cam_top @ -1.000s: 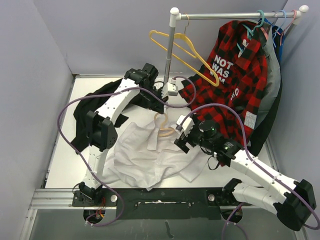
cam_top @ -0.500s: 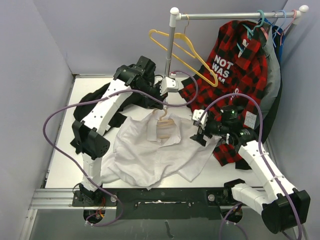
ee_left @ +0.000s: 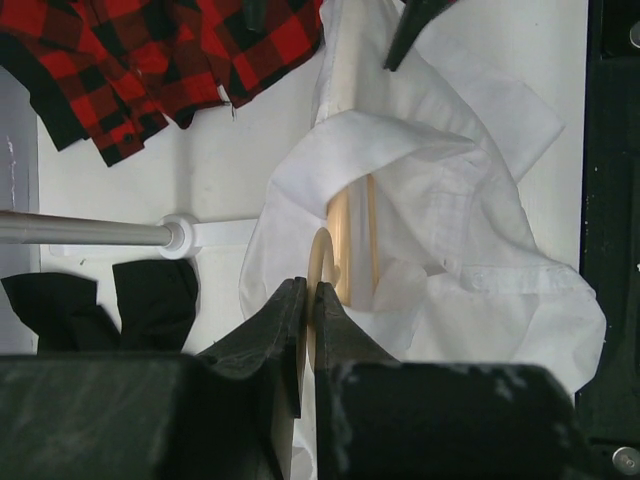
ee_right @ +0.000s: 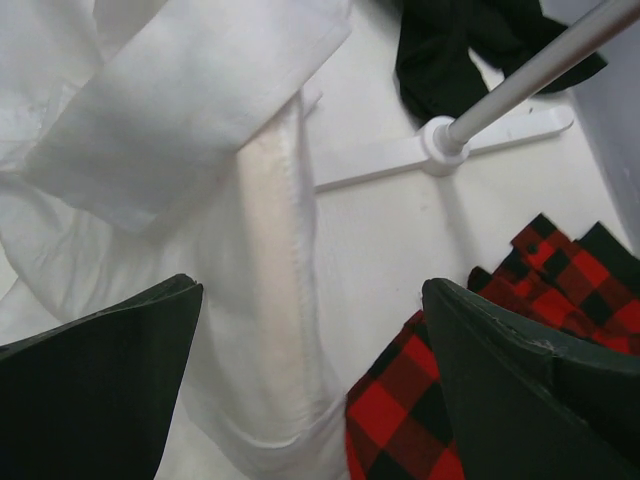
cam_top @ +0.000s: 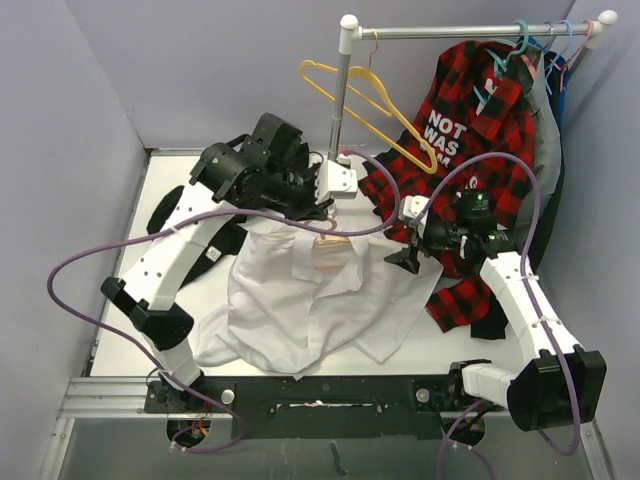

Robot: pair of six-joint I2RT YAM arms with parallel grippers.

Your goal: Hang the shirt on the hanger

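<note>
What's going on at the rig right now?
The left fingers are shut on the hook of the tan hanger, which sits inside the white shirt at the collar. Most of the shirt lies spread on the table. The right fingers are wide open beside the shirt's shoulder, holding nothing.

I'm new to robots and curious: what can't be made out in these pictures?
- Hanger arm ends: every view, under the shirt.
- Black garment: top view, mostly behind the left arm.
- Plaid shirt print: top view, folds cut off the words.
</note>
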